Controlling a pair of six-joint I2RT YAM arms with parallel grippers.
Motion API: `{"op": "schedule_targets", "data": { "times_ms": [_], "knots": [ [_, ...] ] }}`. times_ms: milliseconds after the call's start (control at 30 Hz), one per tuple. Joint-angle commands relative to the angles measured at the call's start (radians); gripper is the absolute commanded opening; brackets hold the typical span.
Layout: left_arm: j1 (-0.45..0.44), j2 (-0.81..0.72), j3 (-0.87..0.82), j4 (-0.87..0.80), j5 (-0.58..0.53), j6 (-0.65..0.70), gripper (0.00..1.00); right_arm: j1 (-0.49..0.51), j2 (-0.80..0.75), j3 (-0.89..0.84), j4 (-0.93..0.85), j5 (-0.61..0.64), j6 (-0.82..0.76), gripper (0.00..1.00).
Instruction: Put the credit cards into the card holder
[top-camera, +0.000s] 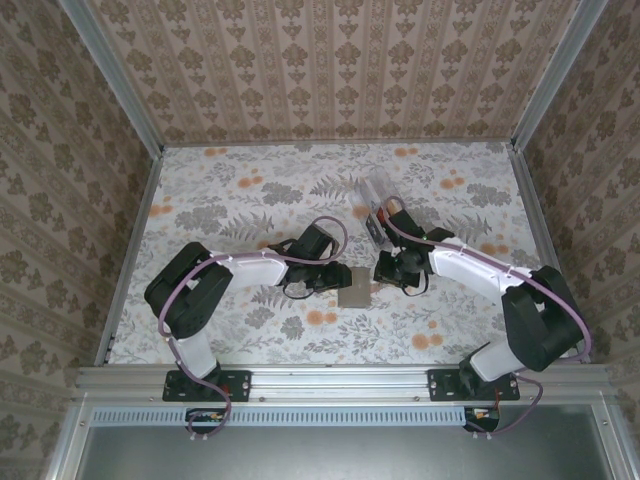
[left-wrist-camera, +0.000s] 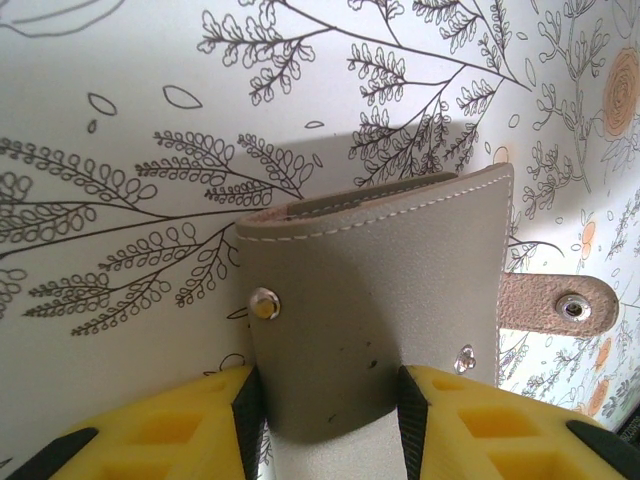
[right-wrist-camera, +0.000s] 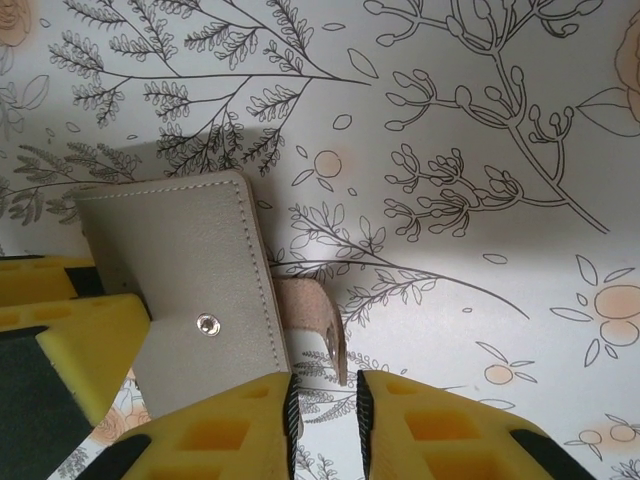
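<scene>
The left arm folds out to its own left, then sweeps its forearm inward and low to the table's middle. The right arm mirrors it from the other side, so the two wrists meet nose to nose.

The left gripper (left-wrist-camera: 325, 400) is part open over the card holder (left-wrist-camera: 380, 300). One of its black pads is at the left edge and the other over the face of the grey-taupe panel, which stands out ahead of the fingertips. The holder's stitched top edge is farthest from them and slightly parted.

A brown strap (left-wrist-camera: 558, 305) with a snap sticks out past the holder's right edge. The left wrist camera shows the strap flat, while the right wrist camera shows it curling down toward the right gripper (right-wrist-camera: 325, 400). That gripper's jaws stand close together with only a thin slit between them. The strap's tip sits right at their mouth, and I cannot tell whether they pinch it.

From above, a clear plastic box (top-camera: 372, 186) lies beyond the right gripper. The tabletop (top-camera: 250, 200) wears a pale print of grey ferns and orange blossoms. Beige damask wallpaper (top-camera: 330, 60) lines three sides, and aluminium rails frame the near edge.
</scene>
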Motion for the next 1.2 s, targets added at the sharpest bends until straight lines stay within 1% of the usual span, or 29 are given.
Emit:
{"op": "schedule_targets", "data": {
  "times_ms": [0, 167, 267, 533, 833, 1033, 1133, 1167],
  "knots": [
    [-0.010, 0.017, 0.019, -0.032, -0.004, 0.028, 0.42, -0.003, 0.020, -0.018, 0.003, -0.024, -0.012, 0.26],
    [-0.010, 0.017, 0.021, -0.032, -0.002, 0.026, 0.42, -0.003, 0.020, -0.030, 0.009, -0.036, -0.013, 0.25],
    [-0.010, 0.017, 0.021, -0.031, -0.002, 0.026, 0.41, -0.003, 0.020, -0.034, 0.012, -0.044, -0.017, 0.19],
    [-0.010, 0.019, 0.023, -0.032, -0.001, 0.024, 0.41, -0.003, 0.030, -0.041, 0.025, -0.053, -0.018, 0.19],
    [-0.011, 0.020, 0.021, -0.030, 0.001, 0.025, 0.41, -0.003, 0.034, -0.049, 0.040, -0.045, -0.016, 0.13],
    [-0.011, 0.019, 0.021, -0.030, 0.000, 0.025, 0.41, -0.002, 0.047, -0.048, 0.040, -0.045, -0.017, 0.16],
    [-0.011, 0.019, 0.018, -0.031, -0.001, 0.025, 0.41, -0.002, 0.051, -0.052, 0.040, -0.045, -0.016, 0.16],
    [-0.012, 0.017, 0.018, -0.029, 0.000, 0.024, 0.41, -0.003, 0.051, -0.052, 0.040, -0.046, -0.015, 0.14]
  ]
}}
